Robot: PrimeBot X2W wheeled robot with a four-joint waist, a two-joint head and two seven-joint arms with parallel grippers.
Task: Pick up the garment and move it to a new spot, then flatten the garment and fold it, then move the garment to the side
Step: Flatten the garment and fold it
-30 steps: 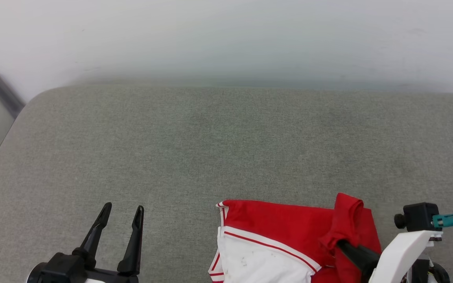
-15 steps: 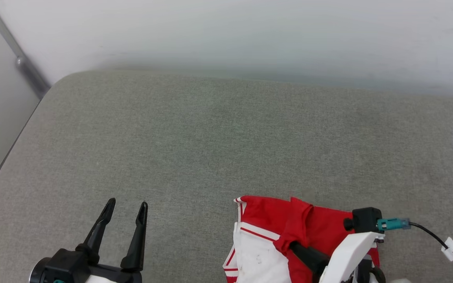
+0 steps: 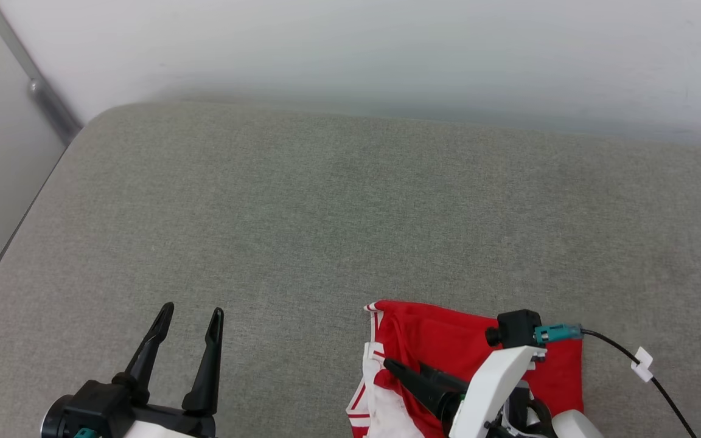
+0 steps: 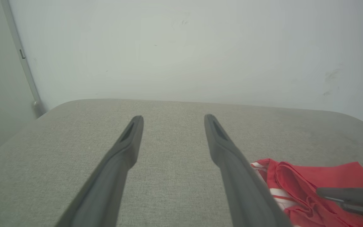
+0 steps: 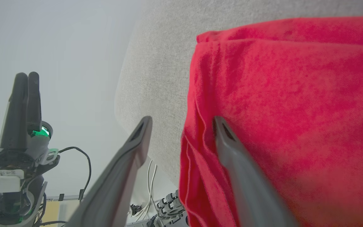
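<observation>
Released since a moment ago, the right gripper (image 3: 404,365) no longer pinches the raised red fold, which has sunk flat. Its fingers now stand spread just over the garment (image 3: 442,337), which lies at the near side of the grey desk (image 3: 326,213), right of centre. The left gripper (image 3: 192,311) hovers well to the garment's left, fingers apart and empty.

Grey fabric surface (image 3: 326,213), pale wall (image 3: 387,48), metal strip (image 3: 34,87)
</observation>
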